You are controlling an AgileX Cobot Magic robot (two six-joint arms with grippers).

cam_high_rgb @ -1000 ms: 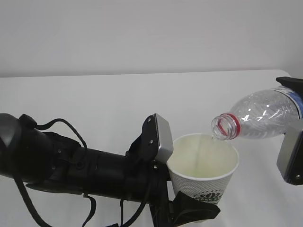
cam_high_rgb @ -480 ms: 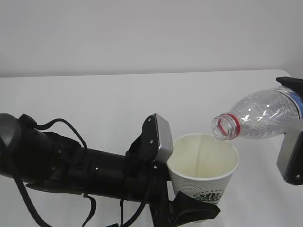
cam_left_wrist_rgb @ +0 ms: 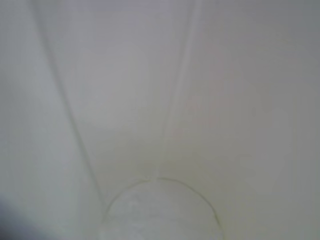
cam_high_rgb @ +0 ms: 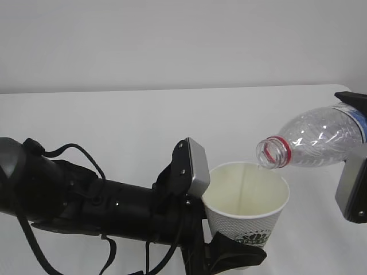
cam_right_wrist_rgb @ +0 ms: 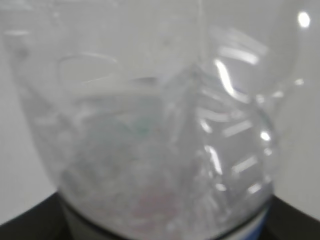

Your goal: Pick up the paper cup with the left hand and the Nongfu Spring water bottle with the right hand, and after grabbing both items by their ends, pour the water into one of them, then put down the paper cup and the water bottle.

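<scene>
1. The paper cup (cam_high_rgb: 248, 203) stood upright and lifted off the desk (cam_high_rgb: 114, 123); I saw my left gripper (cam_high_rgb: 226, 252) clasping its lower part.
2. Its cream inside filled my left wrist view, the round bottom (cam_left_wrist_rgb: 160, 210) low in the picture.
3. The Nongfu Spring water bottle (cam_high_rgb: 312, 140) lay tipped nearly flat, its open mouth (cam_high_rgb: 269, 154) just above the cup's right rim.
4. A thin stream of water (cam_high_rgb: 245, 183) ran into the cup.
5. My right gripper (cam_high_rgb: 356, 166) grasped the bottle's rear end at the frame's right edge.
</scene>
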